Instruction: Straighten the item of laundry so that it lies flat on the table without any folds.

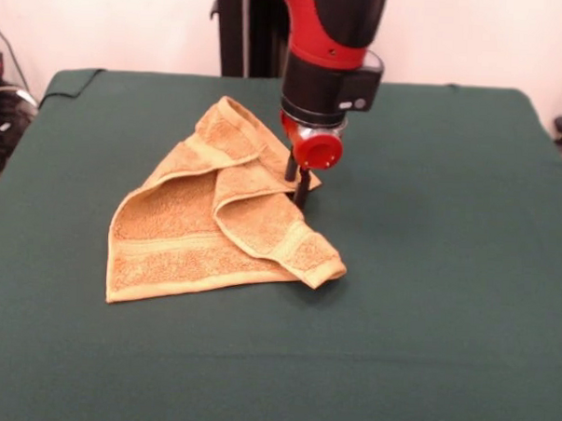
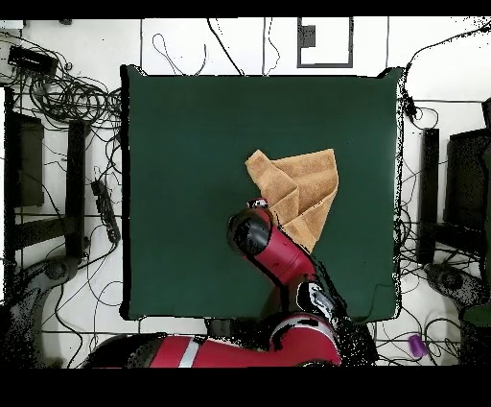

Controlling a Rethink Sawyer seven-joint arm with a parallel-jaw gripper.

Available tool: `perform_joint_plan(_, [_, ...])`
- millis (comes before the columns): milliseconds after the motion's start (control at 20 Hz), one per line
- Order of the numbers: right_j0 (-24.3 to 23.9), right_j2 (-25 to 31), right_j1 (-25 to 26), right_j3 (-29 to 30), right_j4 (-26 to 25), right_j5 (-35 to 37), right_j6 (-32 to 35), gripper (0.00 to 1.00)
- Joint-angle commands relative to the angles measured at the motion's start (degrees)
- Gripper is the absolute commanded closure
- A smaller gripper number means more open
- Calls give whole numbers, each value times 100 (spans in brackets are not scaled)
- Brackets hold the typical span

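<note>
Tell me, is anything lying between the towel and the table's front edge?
No. In the front view only bare green table lies below the towel.

one towel (image 1: 210, 228), one table (image 1: 446, 274), one robot arm (image 1: 330, 45)

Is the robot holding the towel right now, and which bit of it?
It can't be told for sure. The tool is down at the towel's folded edge beside the arm, touching or nearly so, but its tips are too hidden to show a pinch.

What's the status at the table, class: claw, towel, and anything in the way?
Claw low at towel's edge, open. Towel folded over itself, not flat. Table round it bare of obstacles.
</note>
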Motion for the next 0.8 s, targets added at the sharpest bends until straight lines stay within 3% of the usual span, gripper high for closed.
perform_joint_plan(50, [349, 570, 538, -116, 625, 461, 1449, 0])
perform_joint_plan(100, [534, 360, 602, -207, 777, 679, 1547, 0])
perform_joint_plan(450, [620, 246, 614, -188, 882, 781, 1330, 0])
perform_joint_plan(500, [661, 200, 625, -195, 950, 883, 1328, 100])
perform_joint_plan(650, [871, -47, 713, -308, 1040, 1062, 1434, 100])
perform_joint_plan(800, [671, 160, 634, -250, 986, 983, 1322, 100])
